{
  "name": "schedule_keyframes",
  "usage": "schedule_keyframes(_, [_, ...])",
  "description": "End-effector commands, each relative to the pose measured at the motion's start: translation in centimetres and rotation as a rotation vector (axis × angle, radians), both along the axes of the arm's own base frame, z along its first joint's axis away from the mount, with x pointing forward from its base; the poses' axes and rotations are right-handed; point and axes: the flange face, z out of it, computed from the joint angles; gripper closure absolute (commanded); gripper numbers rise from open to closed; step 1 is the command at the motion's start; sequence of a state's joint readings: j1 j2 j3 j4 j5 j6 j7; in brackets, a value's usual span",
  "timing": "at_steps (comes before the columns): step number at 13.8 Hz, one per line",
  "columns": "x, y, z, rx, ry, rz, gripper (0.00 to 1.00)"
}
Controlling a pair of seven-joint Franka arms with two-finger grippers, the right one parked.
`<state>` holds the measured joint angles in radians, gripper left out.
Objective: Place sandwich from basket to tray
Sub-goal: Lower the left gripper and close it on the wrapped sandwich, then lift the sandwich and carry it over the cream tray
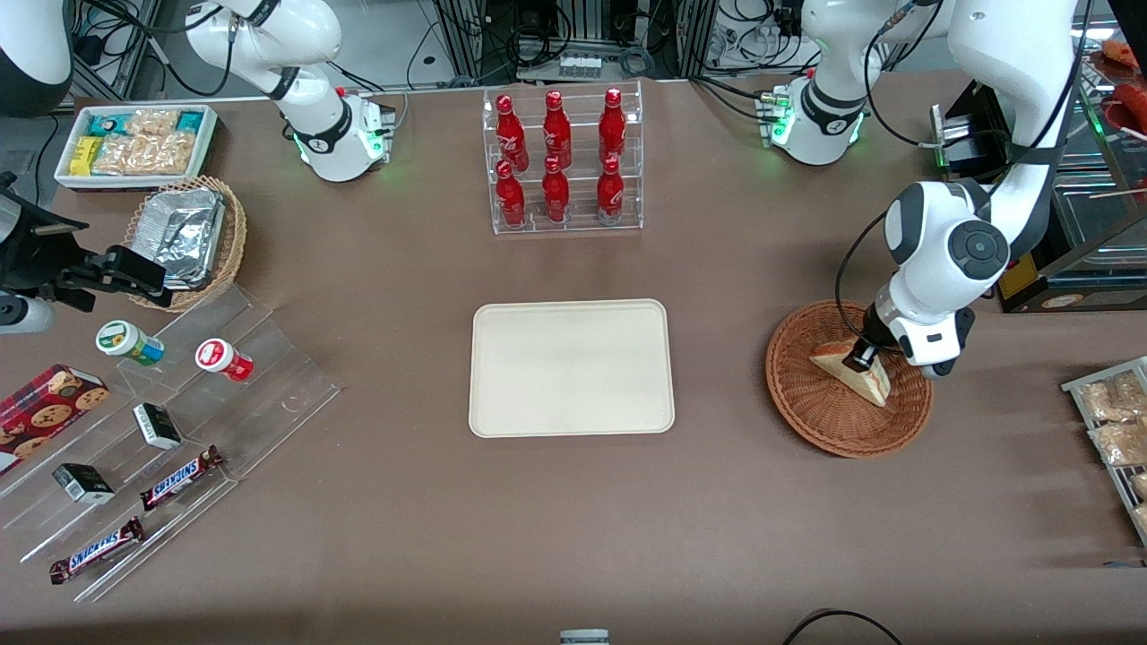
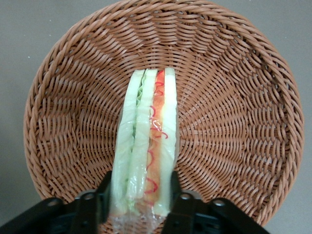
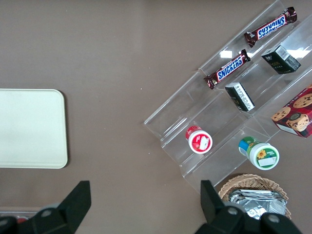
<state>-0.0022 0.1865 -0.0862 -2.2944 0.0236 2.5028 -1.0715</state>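
Note:
The sandwich (image 1: 871,382) is a pale bread wedge lying in the round reddish-brown wicker basket (image 1: 806,405) toward the working arm's end of the table. My left gripper (image 1: 862,356) is over the basket. In the left wrist view the sandwich (image 2: 148,131) stands on edge with its red and green filling showing, and the black fingers (image 2: 104,187) press against both bread faces, so the gripper (image 2: 139,184) is shut on it. The cream-white tray (image 1: 571,367) lies flat at the table's middle and holds nothing; its corner also shows in the right wrist view (image 3: 29,127).
A clear rack of red bottles (image 1: 566,161) stands farther from the camera than the tray. A tan basket with foil containers (image 1: 184,237), a white snack bin (image 1: 134,143) and a clear stepped shelf of snacks (image 1: 161,421) lie toward the parked arm's end. A rack of snack packets (image 1: 1116,421) lies beside the basket.

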Motion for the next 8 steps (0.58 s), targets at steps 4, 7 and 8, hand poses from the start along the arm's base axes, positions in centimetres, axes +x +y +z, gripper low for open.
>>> schedule_keyframes(4, [0.3,-0.1,2.0,0.019,-0.032,-0.005,1.00])
schedule_keyframes(7, [0.7,-0.6,6.3,0.080,0.054,-0.059,1.00])
schedule_keyframes(8, [1.0,-1.5,7.8,0.106,0.085,-0.088,1.00])
